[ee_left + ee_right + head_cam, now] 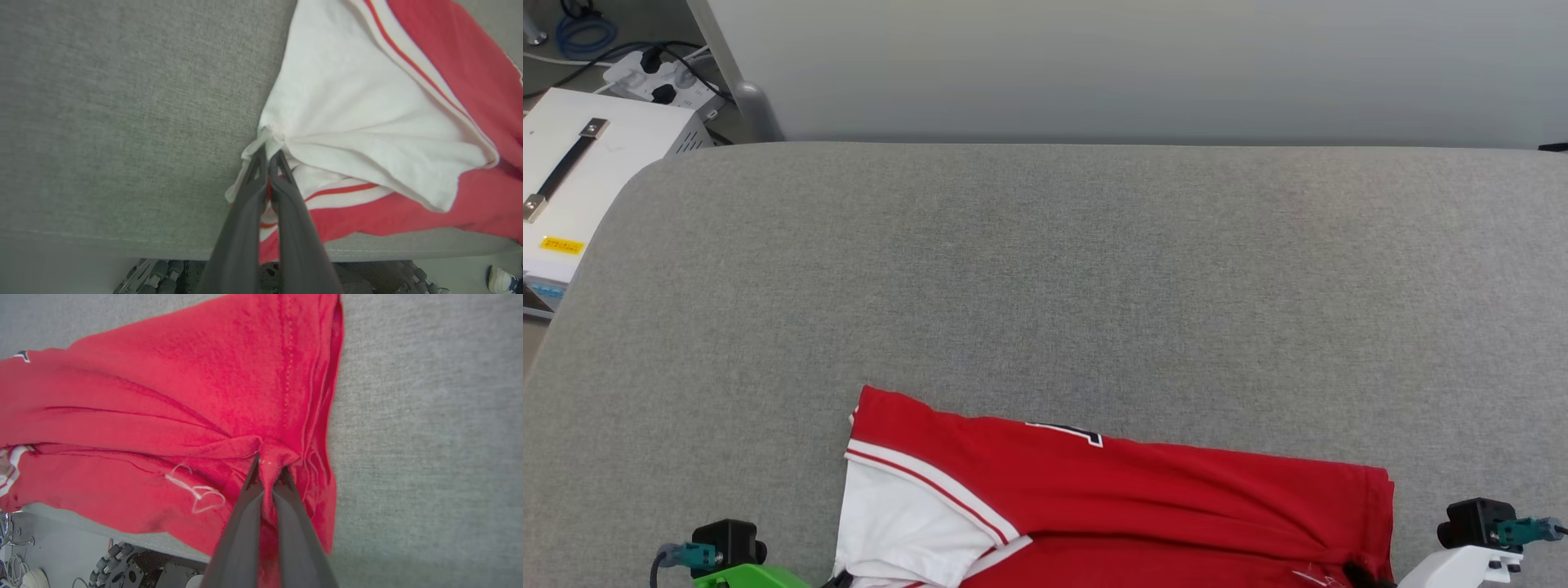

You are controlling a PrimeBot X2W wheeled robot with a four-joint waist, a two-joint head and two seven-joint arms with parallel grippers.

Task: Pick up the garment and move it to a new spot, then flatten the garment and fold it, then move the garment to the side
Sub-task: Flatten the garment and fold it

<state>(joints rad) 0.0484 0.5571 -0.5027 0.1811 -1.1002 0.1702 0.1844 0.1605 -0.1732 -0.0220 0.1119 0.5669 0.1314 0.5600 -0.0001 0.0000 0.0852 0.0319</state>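
Garment (pixel 1143 490) cloth is pinched in both pincers. The left gripper (pixel 269 154) has its dark fingers clamped on a bunched edge of the white sleeve (pixel 367 102), which fans out beyond and to the right of the tips, with red body past it. The right gripper (pixel 270 463) is closed on a gathered red fold, and red cloth stretches away to its left. Under both, the cloth lies at the near edge of the grey padded surface (pixel 1094 269), which extends far ahead.

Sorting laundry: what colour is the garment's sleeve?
Sleeve: white, red-striped trim; best in left wrist view.
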